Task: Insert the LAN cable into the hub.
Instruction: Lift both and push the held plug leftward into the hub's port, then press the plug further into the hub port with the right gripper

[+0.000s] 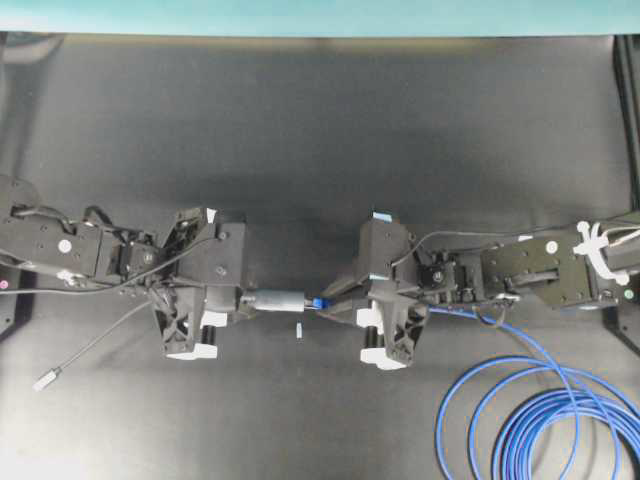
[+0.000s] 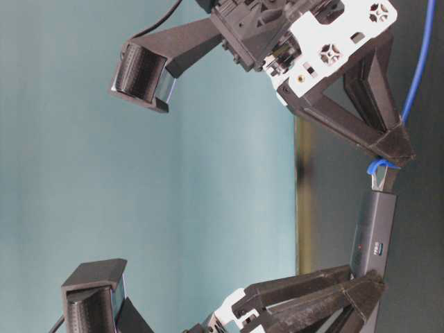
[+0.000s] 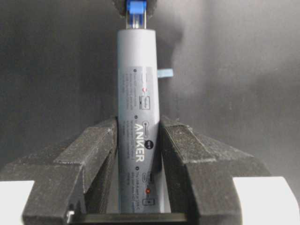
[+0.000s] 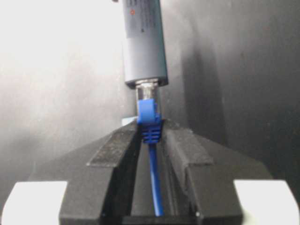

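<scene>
The hub (image 1: 281,299) is a dark-grey bar held level above the black table, and my left gripper (image 1: 240,300) is shut on its left end. In the left wrist view the fingers (image 3: 98,150) press both sides of the hub (image 3: 138,93). My right gripper (image 4: 150,133) is shut on the blue boot (image 4: 149,119) of the LAN cable. The clear plug (image 4: 146,91) meets the hub's end port (image 4: 145,80), and a short clear stretch shows between boot and hub. In the table-level view the boot (image 2: 378,166) lines up with the hub (image 2: 374,232).
The LAN cable's blue loops (image 1: 540,410) lie at the front right of the table. The hub's thin grey tail runs left to a small silver plug (image 1: 47,380). A small pale tape mark (image 1: 298,330) sits on the mat below the hub.
</scene>
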Controlling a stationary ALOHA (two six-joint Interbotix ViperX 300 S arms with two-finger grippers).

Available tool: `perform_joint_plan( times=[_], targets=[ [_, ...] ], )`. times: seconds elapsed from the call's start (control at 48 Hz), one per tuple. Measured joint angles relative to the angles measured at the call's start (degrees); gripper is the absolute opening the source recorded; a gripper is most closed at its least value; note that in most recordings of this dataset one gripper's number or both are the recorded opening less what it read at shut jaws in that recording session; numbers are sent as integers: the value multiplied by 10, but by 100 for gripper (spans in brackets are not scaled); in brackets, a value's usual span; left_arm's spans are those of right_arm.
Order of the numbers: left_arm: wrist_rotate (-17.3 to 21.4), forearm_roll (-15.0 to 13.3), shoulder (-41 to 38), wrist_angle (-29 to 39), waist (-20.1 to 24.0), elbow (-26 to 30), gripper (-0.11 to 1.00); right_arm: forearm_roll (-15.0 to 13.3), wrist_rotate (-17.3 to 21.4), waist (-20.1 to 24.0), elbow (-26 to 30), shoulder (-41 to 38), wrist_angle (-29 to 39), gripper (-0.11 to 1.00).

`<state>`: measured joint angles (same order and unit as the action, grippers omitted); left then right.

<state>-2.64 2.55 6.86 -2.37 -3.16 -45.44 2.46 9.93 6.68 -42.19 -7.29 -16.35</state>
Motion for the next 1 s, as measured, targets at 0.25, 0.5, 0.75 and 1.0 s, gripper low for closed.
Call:
perform_joint_plan(
  times=[0.25,0.5,0.75,1.0],
  targets=[
    [0,0,0,1,0,0,28,-1,0,-1,8,-4,2,13],
    [15,0,-6,4,2,10,28,-2,-10,0,23,-14,20,13],
    [32,0,-22,5,3,26,28,-2,-18,-1,31,-20,34,13],
    [33,0,-31,5,3,32,28,-2,-18,0,32,-23,42,13]
  ],
)
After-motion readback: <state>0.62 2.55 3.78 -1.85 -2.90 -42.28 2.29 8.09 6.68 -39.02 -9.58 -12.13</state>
